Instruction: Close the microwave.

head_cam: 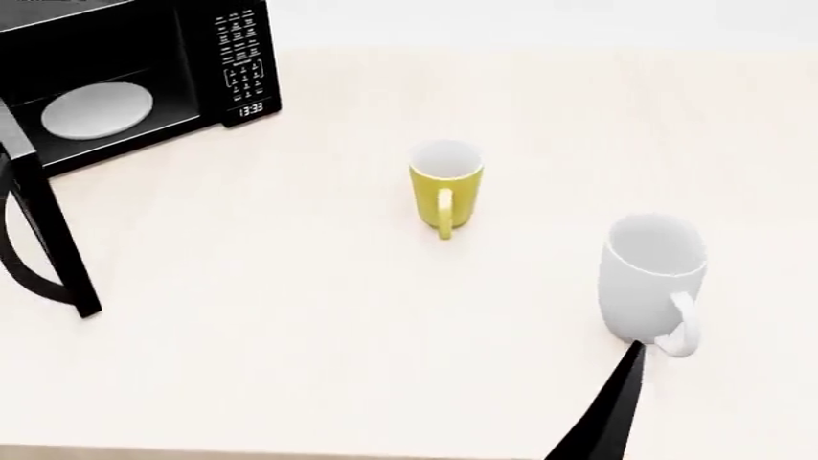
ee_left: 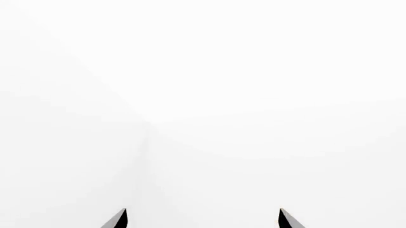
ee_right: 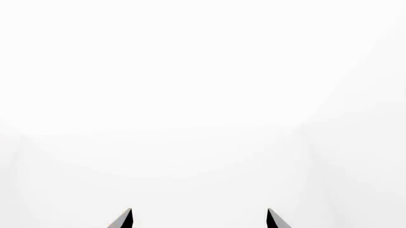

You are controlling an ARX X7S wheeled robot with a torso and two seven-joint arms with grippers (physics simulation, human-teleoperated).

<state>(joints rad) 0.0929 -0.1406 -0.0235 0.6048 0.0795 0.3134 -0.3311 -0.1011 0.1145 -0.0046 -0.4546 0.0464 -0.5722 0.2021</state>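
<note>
The microwave [head_cam: 192, 48] stands at the far left of the beige table in the head view. It is a black box with a white-lettered keypad [head_cam: 243, 62] and a white round turntable plate [head_cam: 96, 108] inside the open cavity. Its door [head_cam: 45, 244] is swung wide open toward me, and its curved black handle [head_cam: 15, 259] shows at the left edge. My left gripper [ee_left: 203, 221] is open and empty, facing only blank white. My right gripper [ee_right: 199, 221] is open and empty, also facing blank white. A black pointed part of my right arm [head_cam: 611, 407] shows at the bottom right.
A yellow mug [head_cam: 445, 187] stands upright mid-table. A white mug [head_cam: 654, 278] stands at the right, its handle just beside the black arm tip. The table's [head_cam: 282, 335] near edge runs along the bottom of the head view.
</note>
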